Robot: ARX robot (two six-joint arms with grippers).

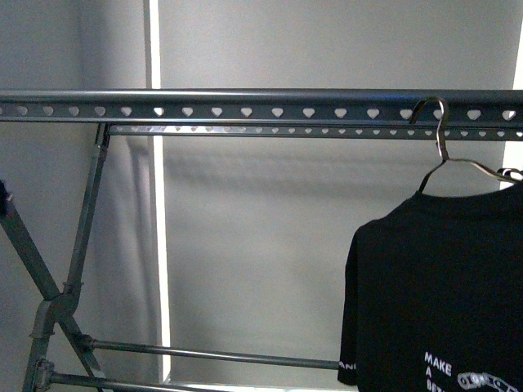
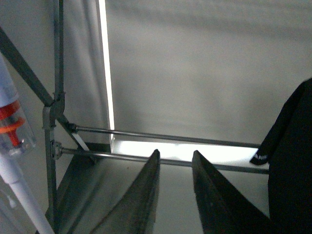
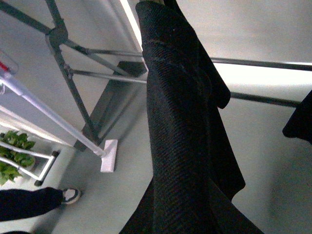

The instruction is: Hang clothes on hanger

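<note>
The black T-shirt with white "MAKE A" print hangs at the right on a thin wire hanger whose hook is in front of the rack's top rail, a dark-grey bar with heart-shaped holes. In the right wrist view the T-shirt's cloth fills the middle and hides my right gripper's jaws, which are shut on it. My left gripper is open and empty, low down, pointing at the rack's lower bars. The T-shirt's sleeve hangs apart from it, to one side.
The rack's crossed legs stand at the left. A white pole tool with an orange band leans beside them, and its flat head rests on the floor. A person's shoe and green plants are nearby.
</note>
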